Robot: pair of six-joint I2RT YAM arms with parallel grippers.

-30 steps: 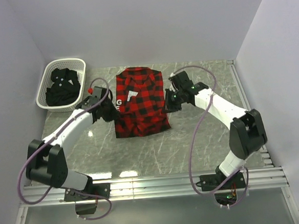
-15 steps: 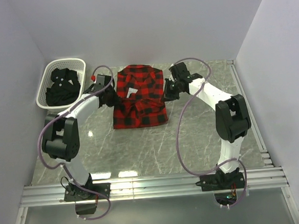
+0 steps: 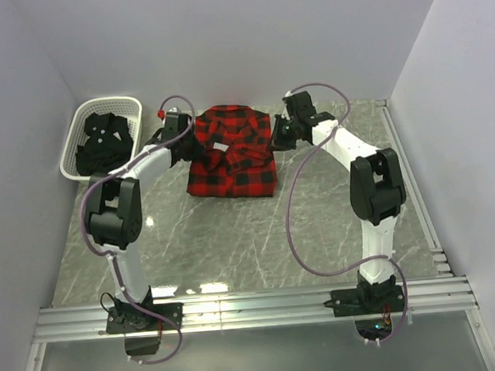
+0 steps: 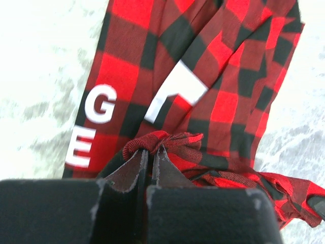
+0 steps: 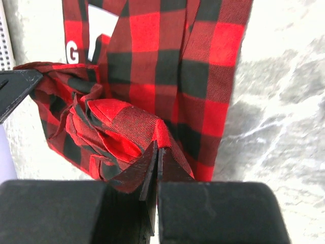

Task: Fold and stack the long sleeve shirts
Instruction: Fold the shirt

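Left tool (image 4: 151, 154) and right tool (image 5: 156, 150) pulled the flannel shirt (image 3: 239, 155) rearward.

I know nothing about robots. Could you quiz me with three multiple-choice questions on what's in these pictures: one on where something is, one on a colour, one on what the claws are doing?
1. Where is the black shirt?
A. In the white basket
B. Spread across the middle of the table
C. Hanging from an arm

2. What colour are the letters printed on the flannel shirt?
A. Yellow
B. White
C. Blue

3. How do the left gripper and the right gripper stand?
A. Both open, clear of the cloth
B. One open, one shut
C. Both shut on the flannel shirt

Answers:
1 A: dark cloth fills the basket at the far left.
2 B: a white G and E show in the left wrist view.
3 C: each wrist view shows red-and-black fabric pinched between closed fingers.
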